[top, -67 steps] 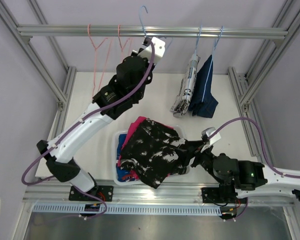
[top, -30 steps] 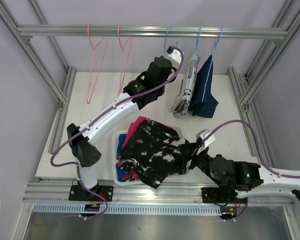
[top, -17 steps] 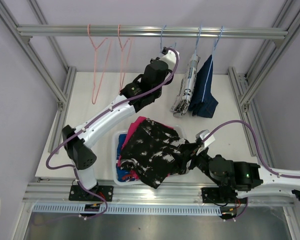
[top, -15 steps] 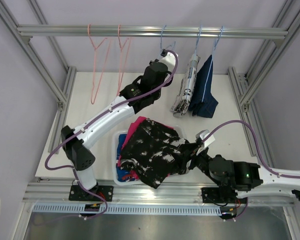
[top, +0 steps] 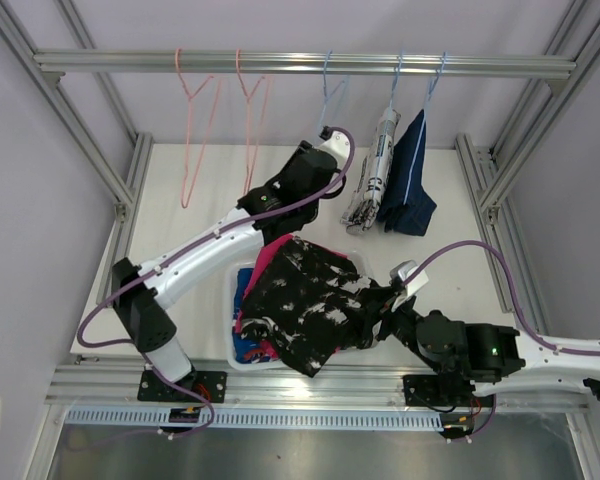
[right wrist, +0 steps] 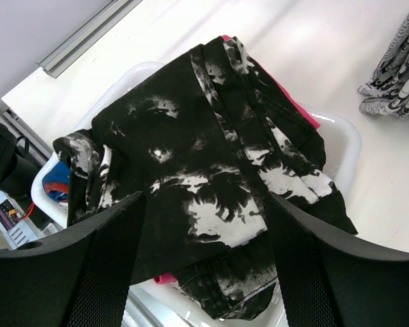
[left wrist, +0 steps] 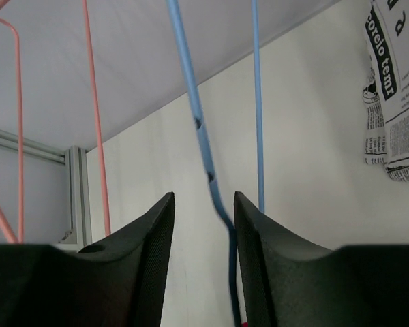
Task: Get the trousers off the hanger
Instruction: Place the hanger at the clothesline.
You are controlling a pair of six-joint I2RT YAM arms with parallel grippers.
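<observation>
The white-with-black-print trousers [top: 373, 185] and the dark blue denim trousers [top: 408, 180] hang on blue hangers from the rail [top: 130, 63]. An empty blue hanger [top: 327, 85] hangs left of them. My left gripper [top: 327, 134] sits just below it, open; the blue hanger's wire [left wrist: 201, 133] runs between the jaws, close to the right finger [left wrist: 259, 238]. The black-and-white trousers [top: 310, 300] lie on top of the pink trousers [top: 275, 250] and the blue patterned trousers [top: 242, 345] in a white basket [top: 229, 295]. My right gripper [right wrist: 204, 204] hovers open over the black-and-white trousers [right wrist: 204, 157].
Two empty pink hangers [top: 185, 140] [top: 250, 130] hang at the rail's left end. Aluminium frame posts [top: 120, 190] stand on both sides of the white table [top: 450, 260]. The pink hanger wires [left wrist: 95, 136] show left of my left fingers.
My left gripper has opened and let go of the blue hanger, which now hangs on the rail, and the arm has drawn back down. The right arm has stayed put.
</observation>
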